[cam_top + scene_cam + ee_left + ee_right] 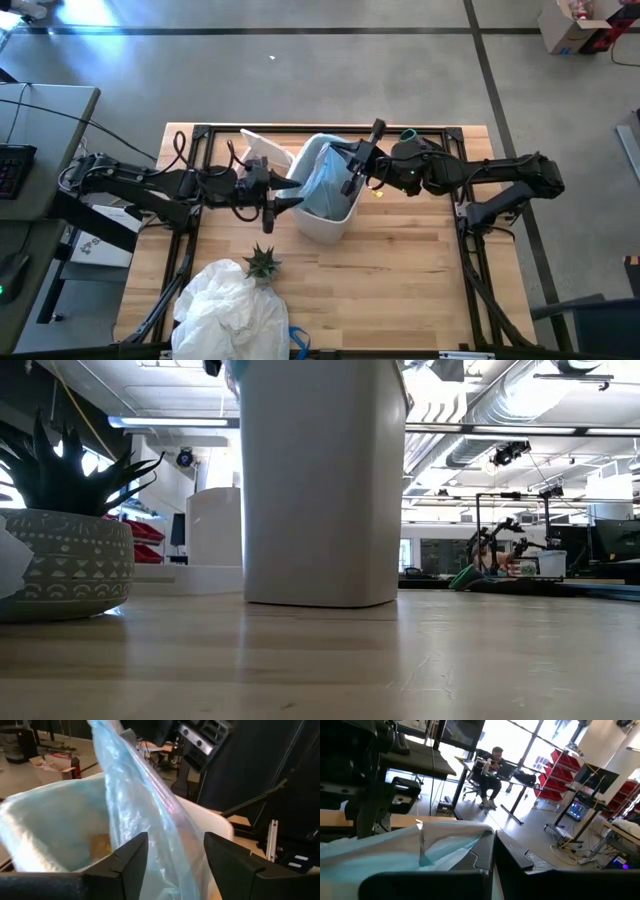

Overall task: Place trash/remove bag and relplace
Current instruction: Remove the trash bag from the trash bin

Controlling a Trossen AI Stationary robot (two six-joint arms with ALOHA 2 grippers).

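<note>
The white bin [330, 222] [320, 480] stands upright on the wooden table, lined with the light-blue bag [322, 180] [75, 830]. Something brownish [100, 842] lies inside the bag, perhaps trash. My right gripper [350, 172] [492, 845] is over the bin's far right rim, shut on the bag. My left gripper [290, 198] [176, 840] is at the bin's left side, open. A stretched strip of the bag [150, 800] runs between its fingers; I cannot tell whether it touches them. My right gripper pinches the bag's upper edge [470, 851] between its two shut fingers, coming level from the table's right. From the hold the edge is drawn up above the bin's rim [210, 817] in a taut strip; the rest of the bag stays in the bin.
A small spiky plant in a patterned pot [262, 263] [65, 555] stands near the bin's front left. A heap of white plastic [230, 310] lies at the near edge. A white lid-like piece [262, 148] lies at the bin's far left. A person [490, 765] sits far off in the room.
</note>
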